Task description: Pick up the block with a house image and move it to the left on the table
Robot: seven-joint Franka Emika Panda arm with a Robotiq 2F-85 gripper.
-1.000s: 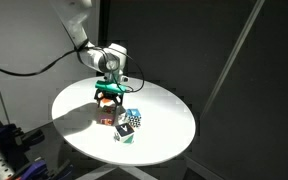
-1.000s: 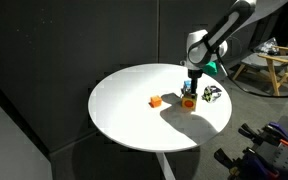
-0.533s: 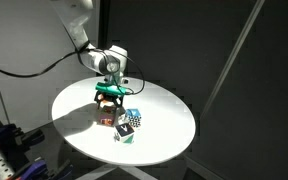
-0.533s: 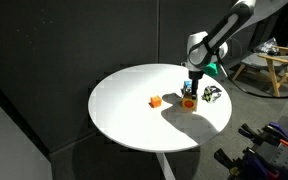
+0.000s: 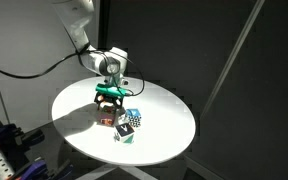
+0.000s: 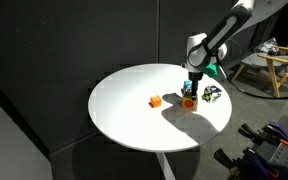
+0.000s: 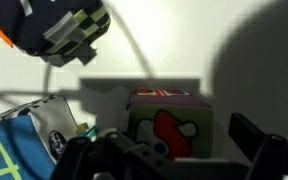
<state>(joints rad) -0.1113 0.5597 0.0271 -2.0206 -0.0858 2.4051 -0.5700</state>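
The block with a house image (image 7: 169, 125) shows a pale face with a red shape in the wrist view. It sits on the white table (image 5: 164, 105), between my fingers. In both exterior views my gripper (image 5: 107, 103) hangs straight over the dark red block (image 5: 106, 118), at the table's edge side (image 6: 134, 115). The gripper (image 6: 190, 92) is open, its jaws straddling the block (image 6: 188, 102) without pressing on it. The right finger (image 7: 256, 135) stands clear of the block's side.
A blue-and-white cube (image 5: 131, 120) lies right beside the block, also seen in the wrist view (image 7: 24, 150). A small orange cube (image 6: 155, 101) sits apart toward the table's middle. A dark patterned object (image 7: 59, 30) lies just beyond. A wooden chair (image 6: 274, 62) stands off the table.
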